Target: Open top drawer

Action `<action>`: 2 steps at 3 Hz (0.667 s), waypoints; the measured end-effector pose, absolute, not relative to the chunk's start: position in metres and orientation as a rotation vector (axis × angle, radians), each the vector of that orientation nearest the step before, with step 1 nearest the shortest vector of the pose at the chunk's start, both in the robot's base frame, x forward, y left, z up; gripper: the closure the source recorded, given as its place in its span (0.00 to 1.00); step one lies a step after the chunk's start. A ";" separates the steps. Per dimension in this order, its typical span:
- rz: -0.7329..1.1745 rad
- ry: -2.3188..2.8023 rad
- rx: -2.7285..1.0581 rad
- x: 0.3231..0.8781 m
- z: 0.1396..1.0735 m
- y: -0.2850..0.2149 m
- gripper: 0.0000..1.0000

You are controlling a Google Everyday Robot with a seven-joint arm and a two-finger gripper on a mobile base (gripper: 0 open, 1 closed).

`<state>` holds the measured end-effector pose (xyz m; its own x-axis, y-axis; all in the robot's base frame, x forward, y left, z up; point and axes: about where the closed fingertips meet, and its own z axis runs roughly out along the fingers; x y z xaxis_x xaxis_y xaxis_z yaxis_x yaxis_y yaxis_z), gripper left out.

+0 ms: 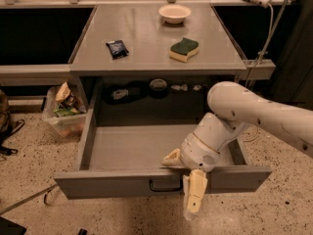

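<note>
The fingers (195, 196) of the gripper (180, 185) stood apart. One cream finger hung straight down over the outside of the front panel of the top drawer (98, 185), its tip below the panel's lower edge. The other showed at the panel's top rim on the inner side, pointing toward 9 o'clock. Whether either pressed on the panel could not be told. The small black handle (165, 185) sat just beside the hanging finger, at its 9 o'clock.

Above the fingers, the rounded white wrist (208, 143) leaned over the drawer's front right part, and the white arm (264, 114) ran off toward 3 o'clock.

The drawer stood far out from under the grey table (146, 58), its deep grey inside showing, with its front at 6 o'clock of the view.

On the tabletop, a green and yellow sponge (184, 49) lay toward 12 o'clock of the wrist. A pale bowl (174, 12) lay beyond it, and a black packet (117, 48) lay well apart at the sponge's 9 o'clock. A clear bin (63, 121) holding snack bags sat on the floor at the drawer's 10 o'clock.
</note>
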<state>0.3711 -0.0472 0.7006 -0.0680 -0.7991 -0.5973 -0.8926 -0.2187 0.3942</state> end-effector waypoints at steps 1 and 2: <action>1.160 1.882 -2.057 0.371 0.701 -0.047 0.00; 1.207 1.888 -2.057 0.361 0.692 -0.044 0.00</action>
<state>0.3613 -0.0443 0.6923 -0.0829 -0.7977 -0.5973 -0.8768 -0.2264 0.4242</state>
